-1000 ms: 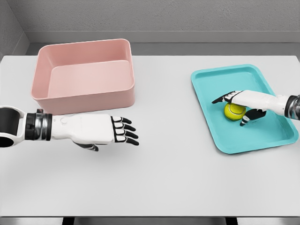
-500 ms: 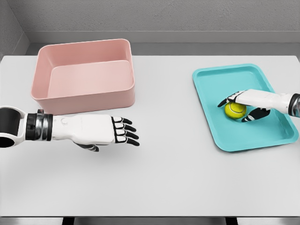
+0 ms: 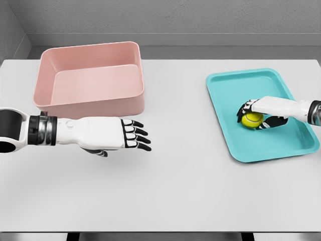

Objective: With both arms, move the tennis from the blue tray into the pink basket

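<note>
While the tennis ball [image 3: 251, 120] sits in the blue tray [image 3: 235, 88], near its middle, it is wrapped by the right hand [image 3: 261, 113], with fingers [image 3: 245, 107] curled over the top and thumb under the near side. Well to the tray's left, the left hand [image 3: 113, 134] is held above the counter [image 3: 175, 181], fingers extended and holding nothing. Behind that hand, far left of the tray, the pink basket [image 3: 90, 108] is seen.

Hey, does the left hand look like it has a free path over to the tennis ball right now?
Probably not usefully. The table between the left hand and the blue tray is bare, but the right hand is curled over the tennis ball, covering its top and far side.
</note>
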